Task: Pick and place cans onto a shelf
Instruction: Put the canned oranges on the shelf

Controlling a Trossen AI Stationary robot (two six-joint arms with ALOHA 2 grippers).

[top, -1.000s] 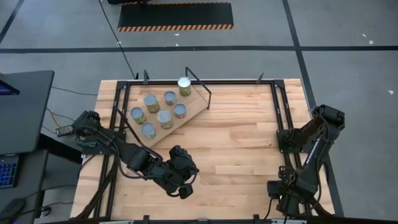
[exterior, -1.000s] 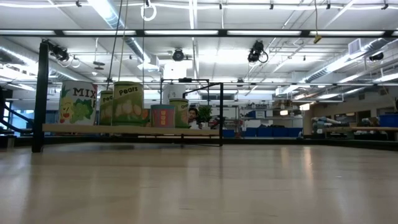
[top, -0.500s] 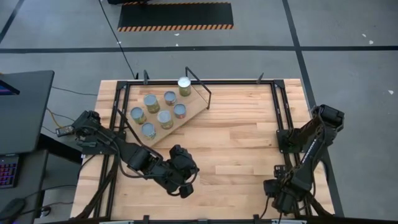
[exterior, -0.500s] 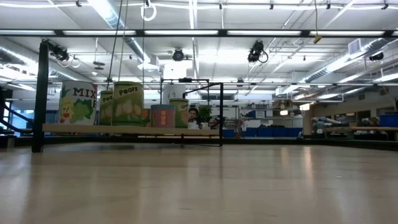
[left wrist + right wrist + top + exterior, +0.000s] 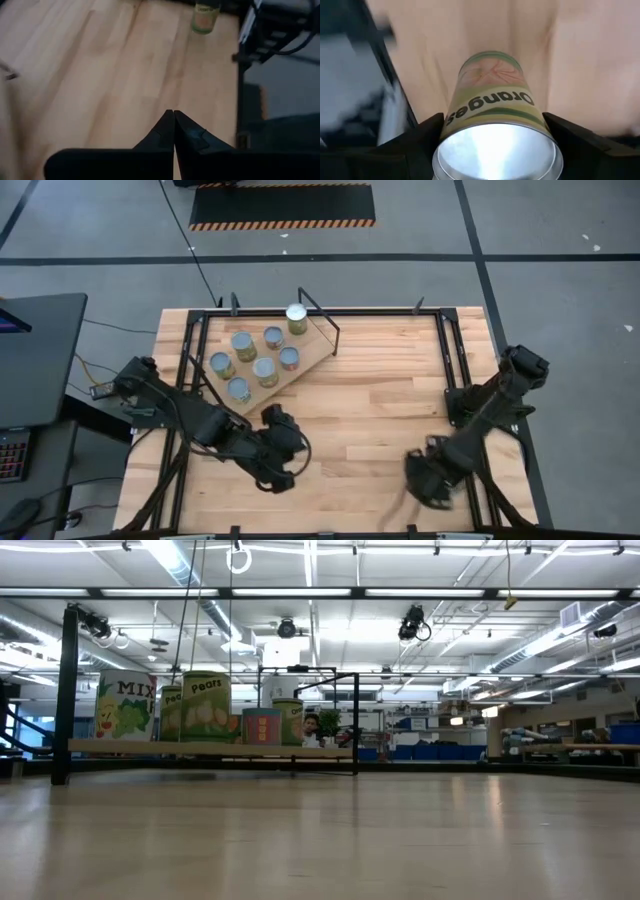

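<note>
An "Oranges" can (image 5: 490,100) with a silvery top is held upright above the table near its right, near corner; the left wrist view shows this can (image 5: 204,17) too. My right gripper (image 5: 492,119) (image 5: 425,478) points down over it, closed on it, one finger on each side of the can. In the high view the gripper hides the can. Several more cans (image 5: 265,370) stand on the shelf (image 5: 312,345) at the far left. My left gripper (image 5: 278,478) (image 5: 173,120) is shut and empty above the near left of the table. My right gripper's fingers (image 5: 427,137) flank the can's labelled side (image 5: 451,116) from above, and the can's top reaches far back between them. They hold the can.
Black rails (image 5: 455,370) run along the table's right and left sides. The shelf's wire frame (image 5: 320,315) rises at its far end. Bare wood (image 5: 370,410) lies between the two arms. The low view shows the shelf (image 5: 200,748) and its cans only.
My right gripper has swung from the right rail toward the table's left edge, in over the tabletop near the front. My left gripper has drawn back a little toward the table's left edge, still shut.
</note>
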